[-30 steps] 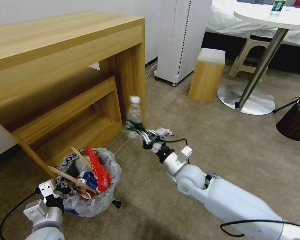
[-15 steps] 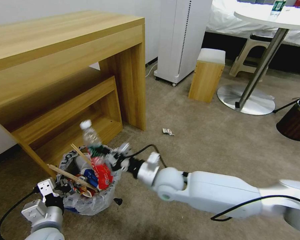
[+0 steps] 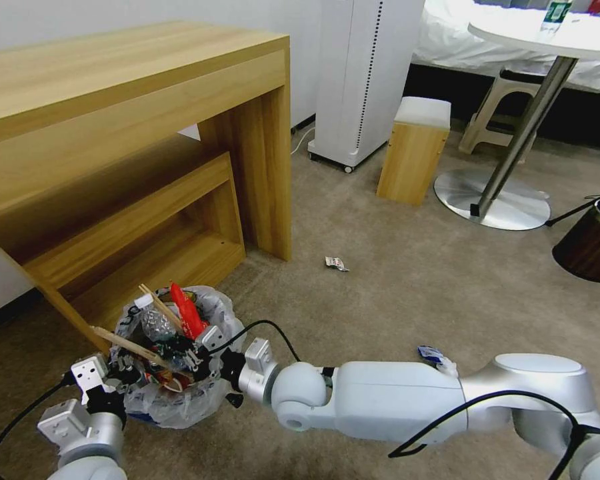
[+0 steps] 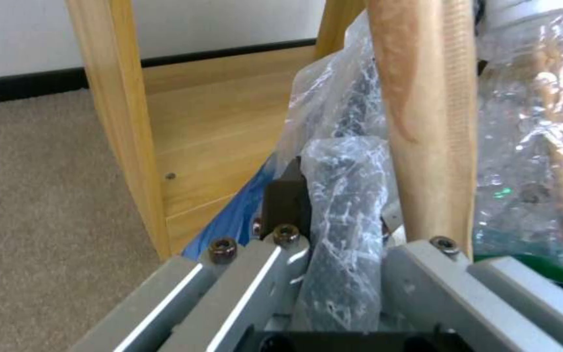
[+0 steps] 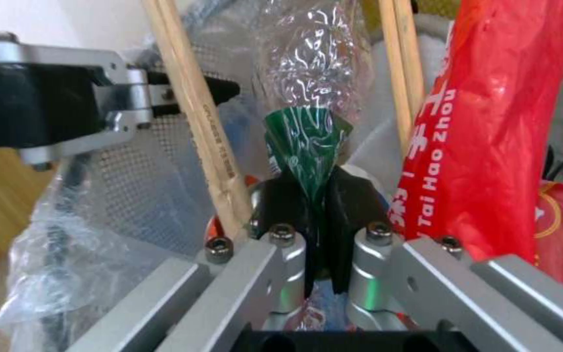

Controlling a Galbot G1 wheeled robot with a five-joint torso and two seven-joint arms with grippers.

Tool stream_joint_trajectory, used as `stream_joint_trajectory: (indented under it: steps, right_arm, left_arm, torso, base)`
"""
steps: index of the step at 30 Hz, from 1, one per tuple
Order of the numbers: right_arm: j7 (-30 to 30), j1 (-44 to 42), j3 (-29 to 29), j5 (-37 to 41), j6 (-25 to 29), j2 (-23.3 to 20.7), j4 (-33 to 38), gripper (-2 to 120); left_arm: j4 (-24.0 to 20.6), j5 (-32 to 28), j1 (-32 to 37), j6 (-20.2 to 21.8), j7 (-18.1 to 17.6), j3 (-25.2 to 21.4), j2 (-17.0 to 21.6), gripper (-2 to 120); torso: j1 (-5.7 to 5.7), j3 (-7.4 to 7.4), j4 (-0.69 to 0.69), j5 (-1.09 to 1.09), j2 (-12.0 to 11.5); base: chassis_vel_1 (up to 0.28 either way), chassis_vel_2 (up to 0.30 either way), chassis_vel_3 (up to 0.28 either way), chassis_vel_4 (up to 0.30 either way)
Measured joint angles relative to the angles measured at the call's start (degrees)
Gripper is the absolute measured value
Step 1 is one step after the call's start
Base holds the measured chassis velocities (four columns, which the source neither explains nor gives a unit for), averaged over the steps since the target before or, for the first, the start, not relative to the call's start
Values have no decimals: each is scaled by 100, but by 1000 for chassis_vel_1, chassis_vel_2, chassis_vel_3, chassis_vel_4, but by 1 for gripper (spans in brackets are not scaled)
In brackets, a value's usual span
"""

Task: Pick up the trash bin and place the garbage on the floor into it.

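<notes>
Right wrist view showing right gripper (image 5: 320, 244) fingers pinching bottle (image 5: 308, 98) by its green label inside trash bin (image 3: 217, 310), left gripper (image 4: 334, 244) clamping bin's bag rim, risking bottle snagging on sticks (image 5: 197, 112) beside fingers and tipping out.

One small round bin lined with crinkled translucent plastic bag (image 3: 180, 400) sitting under right gripper (image 3: 192, 357). Inside: one clear crushed green-labelled bottle (image 5: 308, 142), one tall red wrapper (image 3: 188, 312), several wooden sticks (image 3: 130, 343). Two small litter scraps (image 3: 336, 263) lying on beige carpet (image 3: 393, 293), well apart from gripper.
</notes>
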Motion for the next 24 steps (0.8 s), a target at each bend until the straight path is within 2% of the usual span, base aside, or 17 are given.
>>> stream_joint_trajectory:
  steps: [6,8,11,13,19,20,23,24]
  right_arm:
    - [353,-21,-49,19,-359,188,-161,3]
    - [596,-24,-54,59,-633,239,-170,3]
    - [631,-38,-36,51,-649,247,-158,3]
    - [639,-44,-10,65,-650,245,-112,7]
    - [615,-32,92,67,-547,194,157,32]
    - [615,-32,92,67,-547,194,157,32]
    - [595,-23,109,37,-519,182,226,47]
    - [595,-23,109,37,-519,182,226,47]
  left_arm:
    - [-5,0,4,-21,8,-2,5,1]
    - [9,-3,3,-24,16,-2,8,1]
    - [36,-2,-10,-27,18,0,8,1]
    - [56,3,-16,-30,20,7,8,1]
    - [101,46,-48,-36,25,50,-22,1]
    - [101,46,-48,-36,25,50,-22,1]
    - [94,49,-43,-34,27,46,-22,1]
    - [94,49,-43,-34,27,46,-22,1]
  torso:
    - [0,0,0,1,0]
    - [0,0,1,0,0]
    - [0,0,1,1,0]
    - [0,0,0,1,0]
    - [0,0,1,1,0]
    - [0,0,1,1,0]
    - [0,0,0,1,0]
    - [0,0,0,1,0]
  base:
    - [0,0,0,0]
    - [0,0,0,0]
    - [0,0,0,0]
    - [0,0,0,0]
    - [0,0,0,0]
    - [0,0,0,0]
    - [0,0,0,0]
    - [0,0,0,0]
